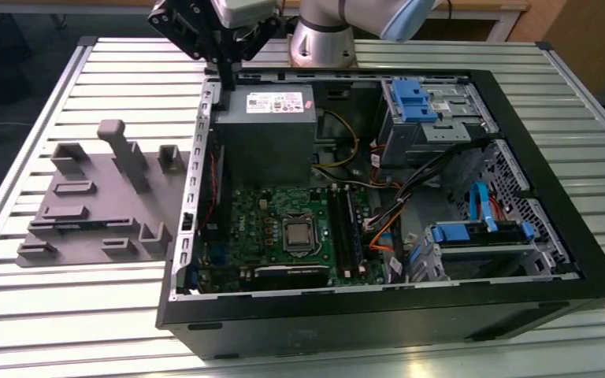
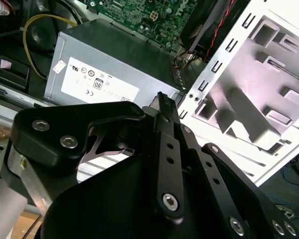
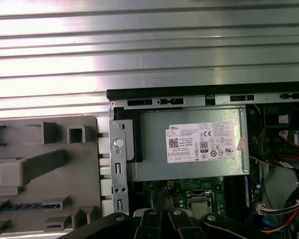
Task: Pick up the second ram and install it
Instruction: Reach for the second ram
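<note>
The second ram (image 3: 21, 205) shows as a thin blue strip standing on edge in a slot of the grey holder tray (image 3: 50, 134), which lies on the table at the exterior view's left (image 1: 92, 205). My gripper (image 1: 224, 77) hangs over the back edge of the open computer case (image 1: 387, 311), above the grey power supply (image 1: 265, 126), well away from the tray's ram slot. In the second wrist view the black fingers (image 2: 162, 107) lie pressed together with nothing between them. The motherboard's ram slots (image 1: 342, 228) run beside the processor socket (image 1: 297, 232).
The case's upright side wall (image 1: 199, 157) stands between the tray and the motherboard. Blue drive brackets (image 1: 413, 98) and cable bundles (image 1: 428, 169) fill the case's right half. The tray carries several raised grey posts (image 1: 124, 150). The slatted metal table (image 1: 29, 315) surrounds everything.
</note>
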You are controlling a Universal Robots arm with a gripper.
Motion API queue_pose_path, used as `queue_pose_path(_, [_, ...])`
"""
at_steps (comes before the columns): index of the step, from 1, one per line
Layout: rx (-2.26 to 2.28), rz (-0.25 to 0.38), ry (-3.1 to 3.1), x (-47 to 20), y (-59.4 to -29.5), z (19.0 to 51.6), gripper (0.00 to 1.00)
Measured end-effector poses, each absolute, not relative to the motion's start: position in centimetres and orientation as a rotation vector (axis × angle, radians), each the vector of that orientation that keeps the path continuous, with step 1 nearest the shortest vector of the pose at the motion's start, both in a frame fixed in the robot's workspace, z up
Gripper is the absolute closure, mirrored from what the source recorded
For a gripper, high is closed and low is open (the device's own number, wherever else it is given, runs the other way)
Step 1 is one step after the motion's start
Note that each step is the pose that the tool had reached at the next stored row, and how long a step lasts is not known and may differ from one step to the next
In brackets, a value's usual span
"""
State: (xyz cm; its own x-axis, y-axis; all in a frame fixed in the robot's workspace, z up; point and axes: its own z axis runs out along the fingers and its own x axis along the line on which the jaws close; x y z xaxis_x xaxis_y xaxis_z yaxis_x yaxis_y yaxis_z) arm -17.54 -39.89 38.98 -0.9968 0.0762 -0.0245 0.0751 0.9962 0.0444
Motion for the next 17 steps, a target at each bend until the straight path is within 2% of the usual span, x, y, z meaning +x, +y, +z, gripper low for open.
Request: queue_pose_path(17, [0.118,0.068,3.112,-18.35,-39.89,38.87,0.89])
